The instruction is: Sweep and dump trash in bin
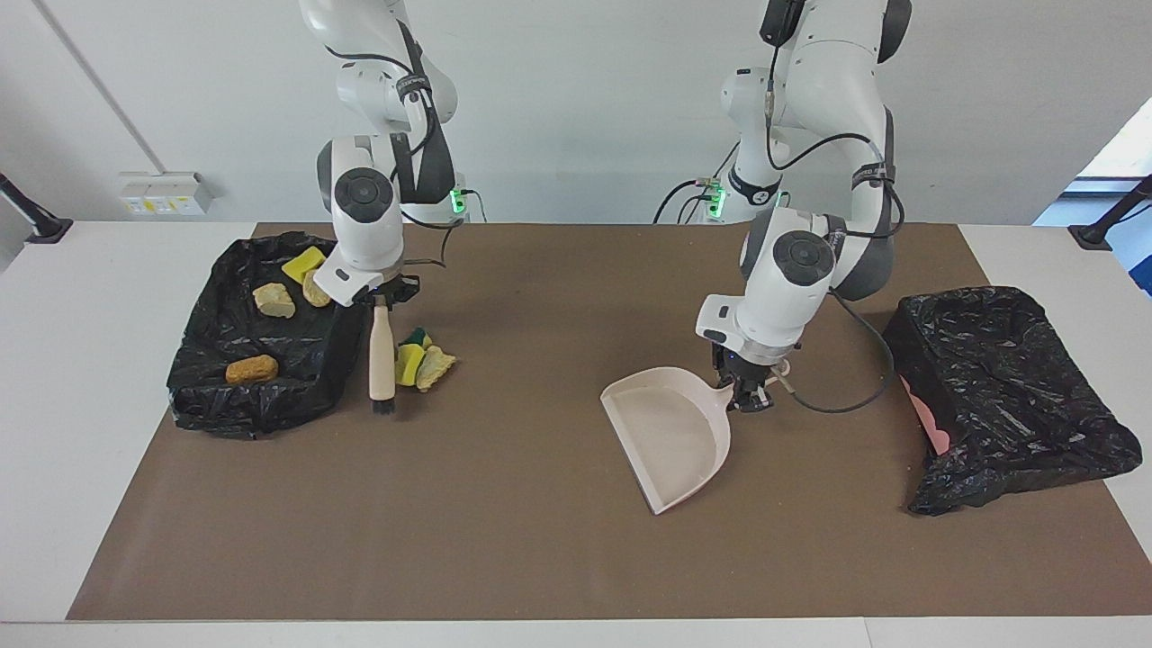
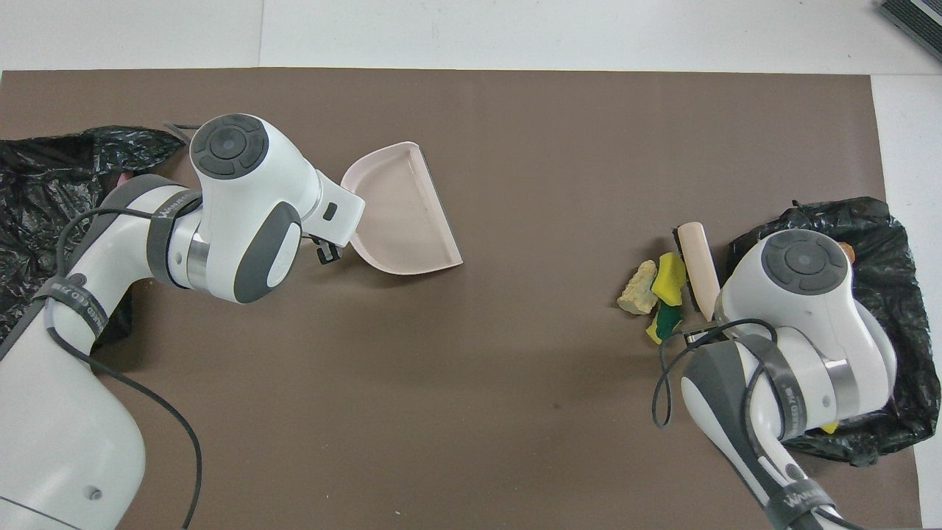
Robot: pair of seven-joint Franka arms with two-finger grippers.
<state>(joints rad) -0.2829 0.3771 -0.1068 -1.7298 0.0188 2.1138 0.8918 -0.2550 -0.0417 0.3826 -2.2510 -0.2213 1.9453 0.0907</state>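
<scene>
I see the trash (image 1: 421, 361) – torn yellow, green-backed and tan sponge chunks – beside the brush (image 1: 382, 360), which my right gripper (image 1: 382, 301) clamps; my left gripper (image 1: 745, 396) clamps the dustpan (image 1: 670, 436) handle.

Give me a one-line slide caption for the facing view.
Right hand holds the brush against loose sponge chunks; left hand holds the dustpan mid-table.
</scene>
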